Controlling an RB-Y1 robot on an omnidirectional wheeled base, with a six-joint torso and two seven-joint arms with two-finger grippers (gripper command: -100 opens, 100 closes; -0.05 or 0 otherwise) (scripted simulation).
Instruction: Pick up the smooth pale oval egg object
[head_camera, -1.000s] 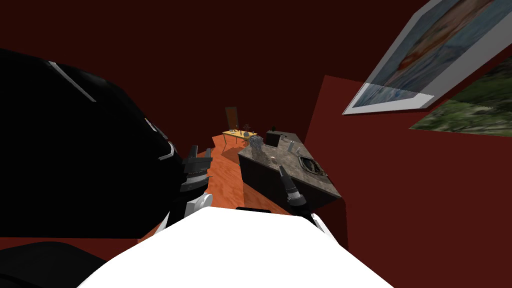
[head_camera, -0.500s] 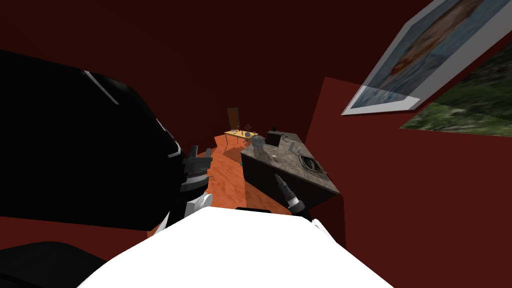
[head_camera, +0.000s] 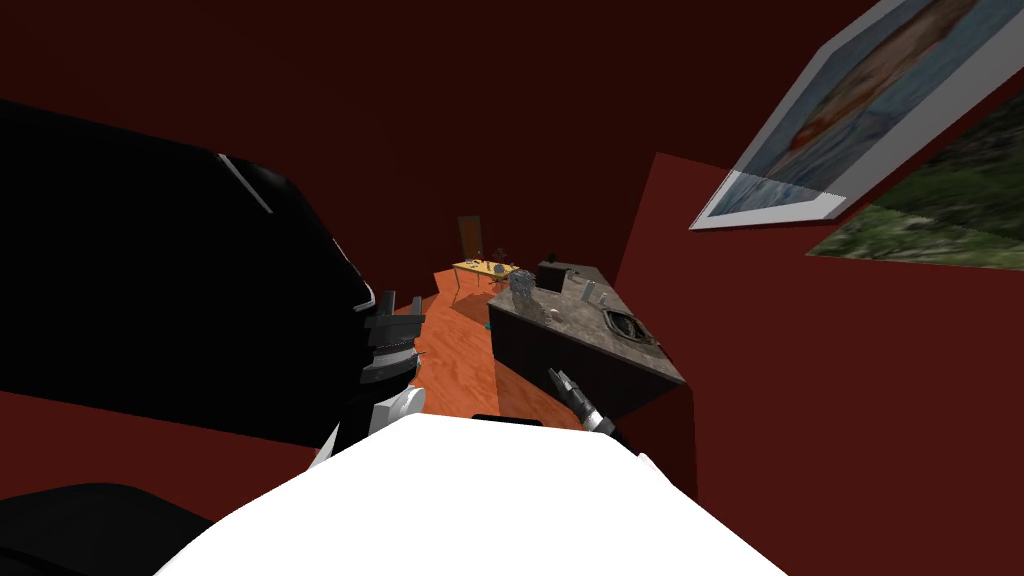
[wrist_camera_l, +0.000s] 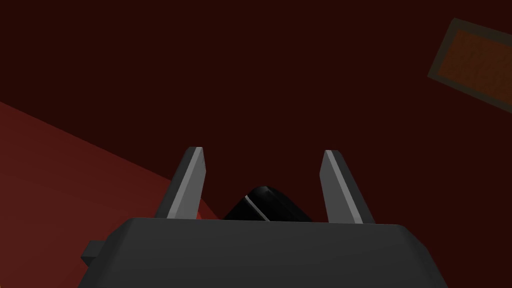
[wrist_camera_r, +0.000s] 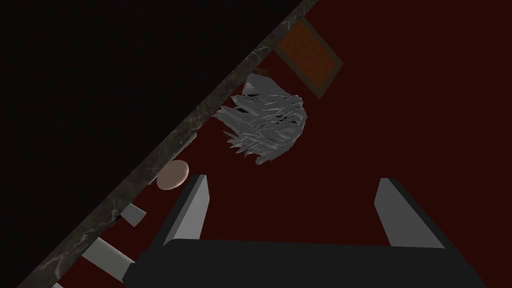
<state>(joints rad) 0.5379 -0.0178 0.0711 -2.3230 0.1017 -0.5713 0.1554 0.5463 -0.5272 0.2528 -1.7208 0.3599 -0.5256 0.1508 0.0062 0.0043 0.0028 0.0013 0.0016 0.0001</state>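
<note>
While being drawn back, right gripper: fingers spread wide, nothing held. In the head view it is seen lower and closer to the chest than a second ago. It was over the counter's near edge then and is now in front of the dark counter face.
Left gripper: fingers wide apart, empty, parked by the left side of the chest; no change noted.
Camera shift: the counter is seen slid a little sideways in the head view. This is taken as a head or base move, not a move of the things.
Counter: stone-patterned top over a dark front. Its edge is seen almost level from the right wrist view, so the hand is judged to be at about top height.
Egg: pale pinkish oval resting on the countertop, untouched. It sits outside the finger gap, off to one finger's side and well beyond the tips.
Small white blocks: on the top beside the egg; what they are cannot be told.
Crumpled grey object: on the top beyond the egg, apart from it.
Sink: set in the top, on the side away from the egg.
Yellow table: far off, past the counter.
Task meaning: the grasp is not begun and reach was given up rather than gained. A fresh approach is judged needed, raised above the top and lined up on the egg.
</note>
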